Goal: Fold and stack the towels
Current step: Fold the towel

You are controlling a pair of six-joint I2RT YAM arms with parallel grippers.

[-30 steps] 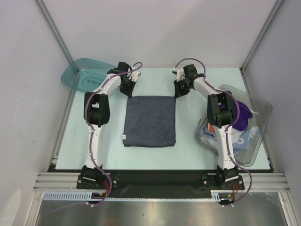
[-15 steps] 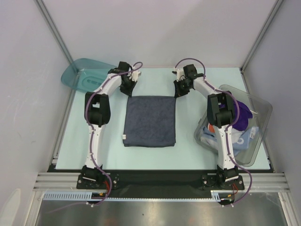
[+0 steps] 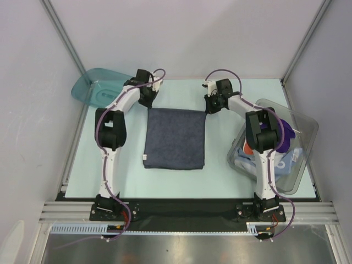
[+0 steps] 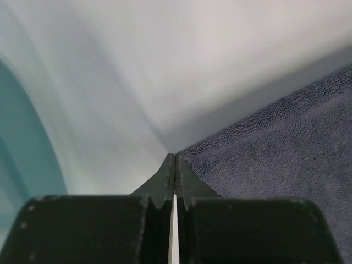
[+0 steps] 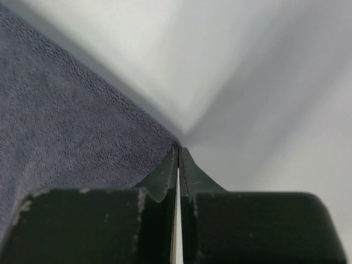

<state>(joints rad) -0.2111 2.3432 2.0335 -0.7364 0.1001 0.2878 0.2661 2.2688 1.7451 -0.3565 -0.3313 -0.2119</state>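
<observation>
Grippers are both closed on the dark grey-blue towel [image 3: 175, 138], spread flat at centre frame: left gripper [image 4: 175, 165] pinches its upper-left corner, right gripper [image 5: 177, 159] its upper-right corner. Other towels [image 3: 285, 138] sit in the clear bin [image 3: 309, 131] at right.

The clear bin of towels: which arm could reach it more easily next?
The right. The clear bin lies beside the right arm, far from the left. For now the right gripper and left gripper each pinch a far corner of the dark towel.
</observation>
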